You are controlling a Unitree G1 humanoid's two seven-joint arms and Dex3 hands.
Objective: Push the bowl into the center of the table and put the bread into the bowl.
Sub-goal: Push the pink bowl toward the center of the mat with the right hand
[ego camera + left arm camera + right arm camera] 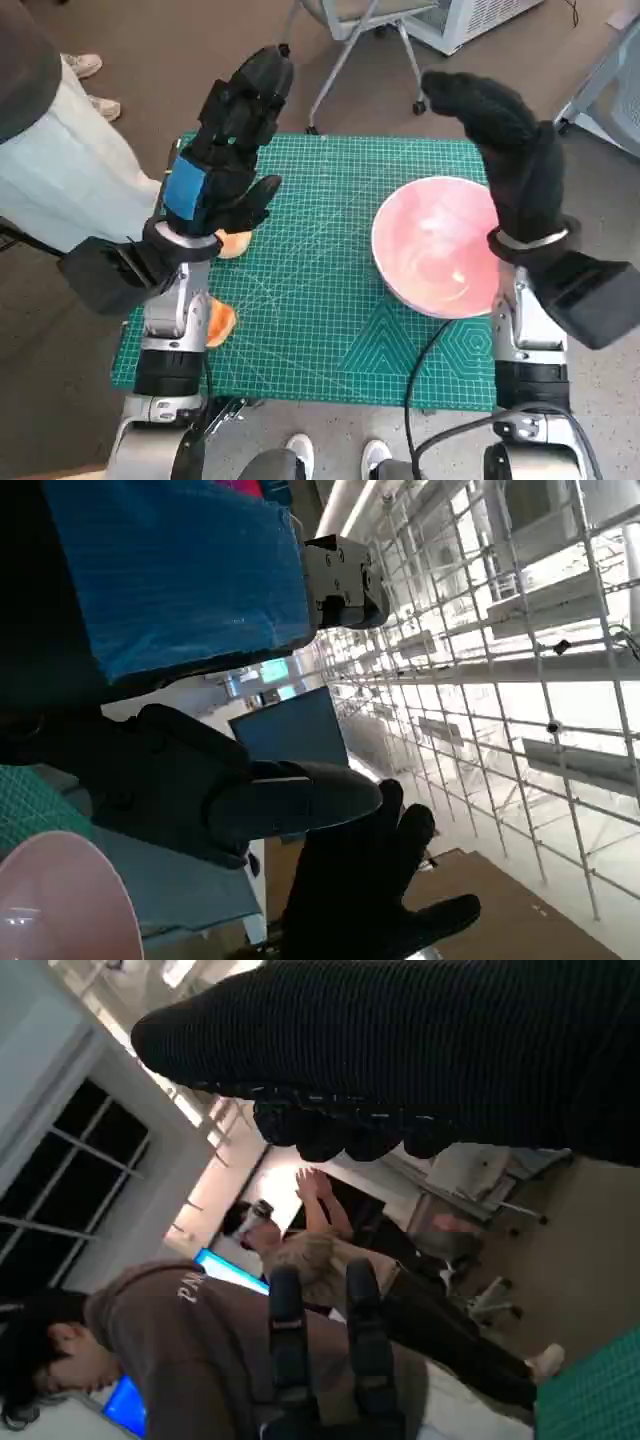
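Bowl (pixel 437 245) upright, mouth upward

Bowl (pixel 440 247) on the mat's (pixel 320 300) right half, bread (pixel 232 243) near its left edge, well apart.

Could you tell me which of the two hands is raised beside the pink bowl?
The right hand, in the black knitted glove, is up beside the pink bowl; the blue-taped left hand is across the mat.

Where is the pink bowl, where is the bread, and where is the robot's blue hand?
pink bowl (pixel 440 250): head view, inside of its bottom.
bread (pixel 234 243): head view, the part peeking out beside the left hand.
left hand (pixel 222 165): head view, middle of its back, by the blue tape.
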